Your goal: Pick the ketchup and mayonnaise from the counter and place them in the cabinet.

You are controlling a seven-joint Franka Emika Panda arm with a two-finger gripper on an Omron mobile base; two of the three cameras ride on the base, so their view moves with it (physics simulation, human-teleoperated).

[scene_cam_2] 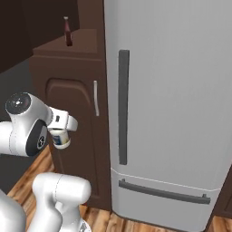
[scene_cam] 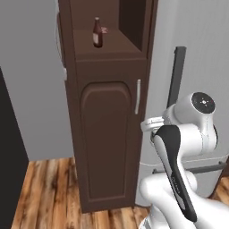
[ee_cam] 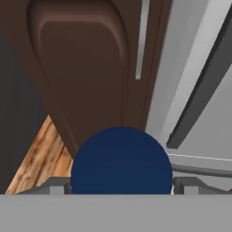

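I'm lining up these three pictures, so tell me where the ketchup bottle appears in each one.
Left base view: the ketchup stands in the cabinet's open niche, top centre-left.
Right base view: top left, on the same ledge.
Hand view: not in it.
Shared landmark: the cabinet door's silver handle.

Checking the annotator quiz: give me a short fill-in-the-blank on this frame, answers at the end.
1. The ketchup stands upright in the cabinet's open ____.
2. The gripper is closed on the ____.
3. The cabinet door is ____.
4. Right beside the cabinet stands a grey ____.

Missing words: niche; mayonnaise; shut; fridge
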